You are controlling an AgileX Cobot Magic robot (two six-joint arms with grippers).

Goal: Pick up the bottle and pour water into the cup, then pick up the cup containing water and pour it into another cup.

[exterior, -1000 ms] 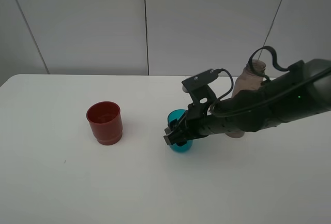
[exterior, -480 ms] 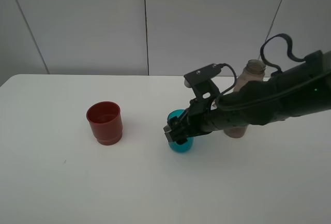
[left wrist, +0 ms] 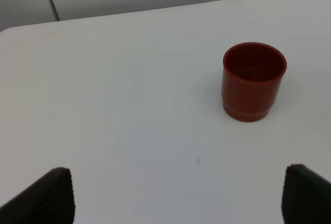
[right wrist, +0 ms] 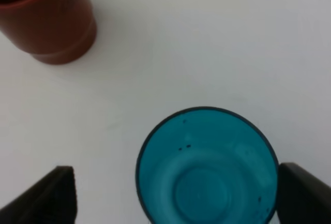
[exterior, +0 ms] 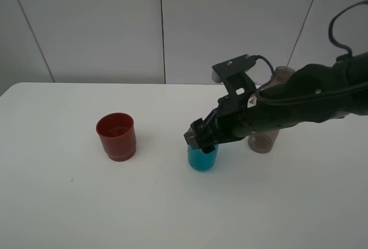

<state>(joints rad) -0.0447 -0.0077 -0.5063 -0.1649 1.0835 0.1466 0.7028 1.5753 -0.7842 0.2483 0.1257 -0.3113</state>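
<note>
Now fingers (right wrist: 289,193) beside the cup (right wrist: 207,172)

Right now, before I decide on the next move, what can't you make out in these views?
- Tall smoky grey-brown plastic bottle: in the exterior high view the right arm covers most of it.
- Small translucent teal plastic cup: its near side is cut off by the right wrist picture's edge; water level unclear.
- Right gripper: whether its jaws touch the cup cannot be told.
- Squat dark red plastic cup: contents unreadable.
- Left gripper: only two fingertips show.
</note>
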